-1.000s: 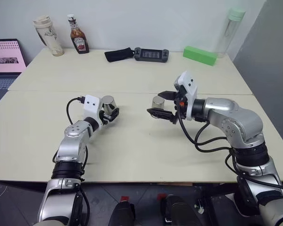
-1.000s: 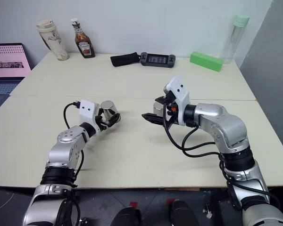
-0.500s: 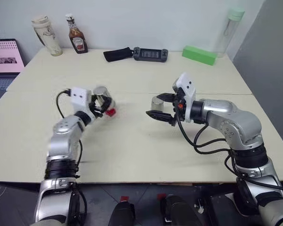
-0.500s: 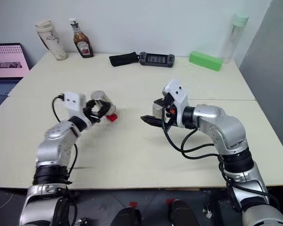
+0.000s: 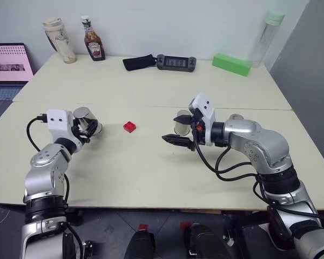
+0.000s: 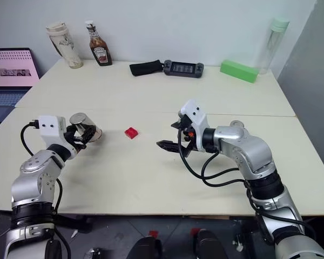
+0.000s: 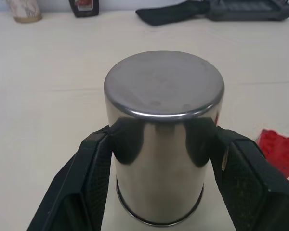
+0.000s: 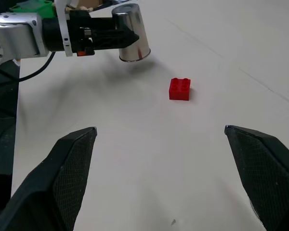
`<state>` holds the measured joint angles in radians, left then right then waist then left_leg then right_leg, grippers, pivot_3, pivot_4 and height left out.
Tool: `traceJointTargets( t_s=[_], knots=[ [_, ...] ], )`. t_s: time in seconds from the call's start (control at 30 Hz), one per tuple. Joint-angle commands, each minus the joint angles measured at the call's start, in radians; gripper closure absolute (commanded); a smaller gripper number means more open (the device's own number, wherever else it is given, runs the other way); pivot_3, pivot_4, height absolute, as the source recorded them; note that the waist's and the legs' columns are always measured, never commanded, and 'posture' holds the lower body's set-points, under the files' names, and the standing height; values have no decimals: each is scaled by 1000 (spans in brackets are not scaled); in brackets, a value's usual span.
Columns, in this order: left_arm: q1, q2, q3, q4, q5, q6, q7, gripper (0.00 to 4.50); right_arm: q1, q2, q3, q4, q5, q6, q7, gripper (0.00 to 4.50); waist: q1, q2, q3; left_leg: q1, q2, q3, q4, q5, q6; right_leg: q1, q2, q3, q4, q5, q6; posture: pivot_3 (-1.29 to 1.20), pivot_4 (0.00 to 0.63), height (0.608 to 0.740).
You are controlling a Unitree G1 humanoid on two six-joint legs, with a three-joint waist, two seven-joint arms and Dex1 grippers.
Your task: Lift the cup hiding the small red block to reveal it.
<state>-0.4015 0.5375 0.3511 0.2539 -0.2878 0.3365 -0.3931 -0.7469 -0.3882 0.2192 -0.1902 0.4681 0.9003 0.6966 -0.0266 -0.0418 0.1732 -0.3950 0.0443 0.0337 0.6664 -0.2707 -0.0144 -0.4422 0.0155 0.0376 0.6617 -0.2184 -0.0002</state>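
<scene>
left gripper (image 5: 88, 127) fingers clamped (pointing forward, raised off the table), right gripper (image 5: 179, 130) fingers spread apart.

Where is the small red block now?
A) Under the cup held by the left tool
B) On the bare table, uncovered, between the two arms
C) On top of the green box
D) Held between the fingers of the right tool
B: the small red block lies uncovered on the table, apart from the cup that the left tool holds to one side.
</scene>
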Motion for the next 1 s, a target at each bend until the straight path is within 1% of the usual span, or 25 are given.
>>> traceJointTargets(
  t_s=[0.03, 0.1, 0.13, 0.17, 0.2, 0.23, 0.3, 0.43, 0.5, 0.63, 0.7, 0.77, 0.83, 0.9, 1.0],
  knots=[
    [-19, -22, -29, 46, 36, -91, 10, 1752, -16, -5, -9, -26, -7, -15, 7, 0, 0, 0, 0, 0, 0, 0, 0, 0, 0, 0, 0, 0, 0, 0, 0, 0, 150, 740],
    [-23, -27, -26, 66, 34, -98, 17, 1752, -14, -5, -10, -30, -8, -12, 8, 0, 0, 0, 0, 0, 0, 0, 0, 0, 0, 0, 0, 0, 0, 0, 0, 0, 150, 740],
    [-25, -26, -25, 74, 35, -101, 19, 1052, -12, -5, -10, -32, -9, -11, 8, 0, -1, 0, 0, 0, 1, 0, 0, 0, 0, 0, 0, 0, 0, 0, 0, 0, 150, 740],
    [-27, -26, -19, 81, 29, -102, 20, 1017, -11, -4, -10, -34, -10, -10, 8, 0, -2, 0, 0, 0, 1, -1, 0, 0, 0, 0, 0, 0, 0, 0, 0, 0, 150, 740],
    [-28, -27, -16, 83, 25, -101, 21, 703, -10, -4, -10, -37, -10, -9, 8, 0, -2, 0, 0, 0, 1, 0, 0, 0, 0, 0, 0, 0, 1, 0, 0, 0, 150, 740],
    [-27, -22, -18, 83, 25, -103, 15, 554, -9, -4, -9, -38, -11, -9, 7, 0, -2, 0, 0, 1, 1, 0, 0, 0, 0, 0, 0, 0, 1, 0, 0, 0, 150, 740],
    [-24, -14, -16, 79, 26, -101, 13, 94, -8, -4, -8, -38, -13, -10, 7, 0, -3, 0, 0, 1, 1, -1, 0, 0, 0, 0, 0, 0, 1, 0, 0, 0, 150, 740],
    [12, 17, -4, 10, 3, -57, -16, 40, -7, -6, -5, -40, -14, -11, 10, 0, -5, 0, 0, 1, 1, 0, 0, 0, 0, 0, 0, 0, 1, 0, 0, 0, 150, 740],
    [64, 56, 22, -92, -32, 2, -46, 40, -5, -10, -6, -46, -13, -9, 12, 0, -6, 0, 0, 1, 2, 0, 0, 0, 0, 0, 0, 0, 1, 0, 0, 0, 150, 740],
    [186, 174, 95, -320, -116, 135, -135, 40, -8, -19, -12, -47, -11, -6, 17, 0, -12, 0, 0, -1, 3, 0, -2, 0, 0, -2, -1, 1, 0, 0, 0, 0, 150, 740],
    [237, 255, 163, -409, -178, 220, -196, 40, -7, -26, -16, -49, -8, -4, 21, 0, -8, 0, 0, -1, 2, 0, -2, 0, 0, -3, -1, 0, 1, 0, -1, 0, 150, 740],
    [299, 354, 223, -493, -278, 308, -332, 40, -5, -36, -15, -51, -6, -3, 30, 0, -8, 0, 1, -1, 3, -1, -2, 0, 0, -3, 0, -1, 1, -1, 1, 0, 150, 740],
    [368, 447, 251, -570, -348, 350, -478, 40, -3, -45, -15, -49, -6, -4, 41, 0, -7, 1, 1, -1, 3, 0, -2, 0, 0, -4, 0, 0, 1, -4, 3, 0, 150, 740],
    [380, 501, 245, -596, -377, 375, -539, 40, -4, -56, -19, -39, -8, -10, 49, 0, -3, 2, 2, 0, 2, 1, -1, 0, 0, -3, -1, 0, 1, -5, 2, 0, 150, 740],
    [357, 528, 216, -572, -370, 357, -561, 40, -8, -68, -26, -23, -15, -20, 58, 0, -2, 2, 2, 1, 1, 1, -1, 0, 0, -2, -1, 0, 1, -5, 2, 0, 150, 740]
  ],
)
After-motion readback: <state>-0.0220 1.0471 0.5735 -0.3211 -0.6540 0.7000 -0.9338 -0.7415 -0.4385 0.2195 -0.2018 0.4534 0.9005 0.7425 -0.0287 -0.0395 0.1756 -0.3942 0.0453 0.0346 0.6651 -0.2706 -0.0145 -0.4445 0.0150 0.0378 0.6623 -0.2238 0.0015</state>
